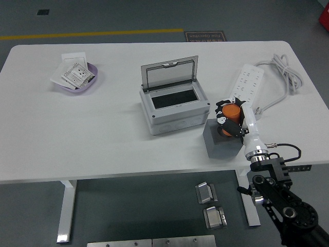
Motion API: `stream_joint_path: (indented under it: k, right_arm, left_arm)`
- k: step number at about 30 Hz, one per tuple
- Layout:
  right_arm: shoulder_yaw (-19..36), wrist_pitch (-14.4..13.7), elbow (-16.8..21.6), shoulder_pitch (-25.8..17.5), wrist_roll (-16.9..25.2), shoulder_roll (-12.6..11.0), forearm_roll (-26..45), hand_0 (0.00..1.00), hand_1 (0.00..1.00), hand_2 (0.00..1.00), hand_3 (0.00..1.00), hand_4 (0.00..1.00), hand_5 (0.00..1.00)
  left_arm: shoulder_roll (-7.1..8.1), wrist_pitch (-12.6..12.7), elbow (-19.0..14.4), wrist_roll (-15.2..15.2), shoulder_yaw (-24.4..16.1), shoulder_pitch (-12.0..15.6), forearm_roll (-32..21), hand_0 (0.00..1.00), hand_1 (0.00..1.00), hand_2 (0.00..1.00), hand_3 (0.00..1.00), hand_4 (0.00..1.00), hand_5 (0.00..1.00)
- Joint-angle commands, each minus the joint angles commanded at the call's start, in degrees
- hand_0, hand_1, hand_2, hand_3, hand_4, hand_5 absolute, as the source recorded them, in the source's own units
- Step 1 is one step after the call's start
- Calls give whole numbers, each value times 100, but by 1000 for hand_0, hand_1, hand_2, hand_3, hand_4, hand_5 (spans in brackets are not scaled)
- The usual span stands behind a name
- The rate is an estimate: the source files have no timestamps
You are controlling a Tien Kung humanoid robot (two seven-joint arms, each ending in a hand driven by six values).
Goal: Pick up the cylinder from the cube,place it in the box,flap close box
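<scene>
An orange cylinder (231, 113) stands on a dark grey cube (222, 142) at the table's front right. My right hand (230, 121) comes in from the lower right and its fingers are curled around the cylinder. A grey box (175, 114) sits just left of the cube, its transparent lid (169, 73) standing open at the back and its dark inside showing. The left arm is out of view.
A white power strip (247, 84) with a coiled cable (286, 74) lies at the right rear. A purple bowl (78, 78) holding paper packets sits at the left rear. The table's near edge (128, 175) runs below the cube.
</scene>
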Motion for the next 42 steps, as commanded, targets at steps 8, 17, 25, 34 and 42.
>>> stream_joint_path:
  k: [8,17,25,34,42]
  right_arm:
    - [-325,-244,151,354,-342,-122,-699,440,194,295,260,2,2]
    - [-1320,-375,-348,1416,-1398,-19,-2175,225,154,276,267,2,2]
    - [-2169,-87,-1067,2480,-2129,298,-3392,138,136,268,268,2,2]
    - [-2657,113,-1682,3427,-2285,563,-3815,60,123,267,269,2,2]
    - [-3093,156,-2408,3766,-2143,704,-3561,54,123,265,275,2,2]
  left_arm:
    - [11,22,0,13,-70,12,73,689,731,704,803,755,431]
    - [56,67,0,31,-212,10,207,691,731,703,803,755,432]
    - [110,87,0,82,-367,23,339,691,735,705,801,756,436]
    - [139,93,0,108,-412,16,379,691,737,707,801,756,436]
    - [143,84,0,119,-399,6,369,691,737,707,799,753,441]
